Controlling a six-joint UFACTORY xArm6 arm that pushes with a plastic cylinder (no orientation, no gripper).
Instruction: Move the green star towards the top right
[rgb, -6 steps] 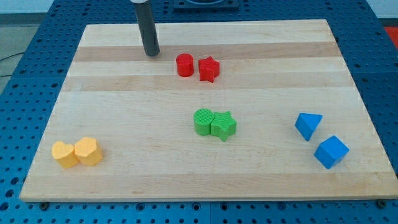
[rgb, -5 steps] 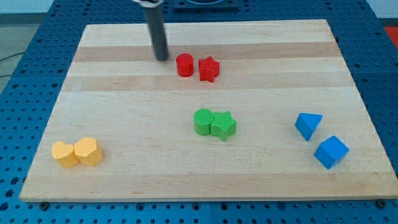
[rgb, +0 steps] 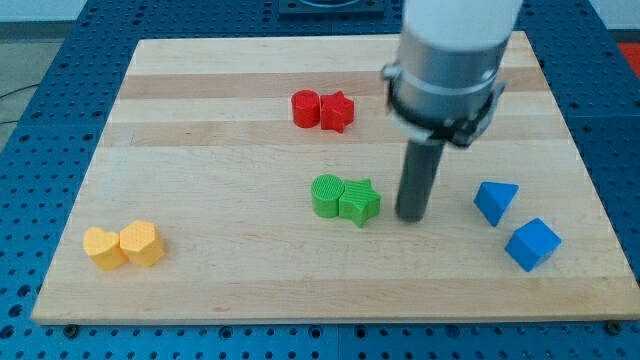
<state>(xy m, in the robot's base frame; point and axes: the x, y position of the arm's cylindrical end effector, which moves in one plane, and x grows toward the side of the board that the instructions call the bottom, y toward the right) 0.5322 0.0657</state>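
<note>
The green star (rgb: 360, 201) lies near the middle of the wooden board (rgb: 200, 150), touching a green cylinder (rgb: 327, 195) on its left. My tip (rgb: 411, 217) stands on the board just to the right of the green star, a small gap apart from it. The arm's grey body rises above the rod toward the view's top right.
A red cylinder (rgb: 305, 107) and a red star (rgb: 337, 111) touch each other above the green pair. A blue triangular block (rgb: 496, 201) and a blue cube (rgb: 532, 244) lie at the right. Two yellow blocks (rgb: 122, 245) sit at the bottom left.
My tip has moved from the top left, beside the red cylinder, down and right to just right of the green star. The red cylinder has shifted slightly right against the red star.
</note>
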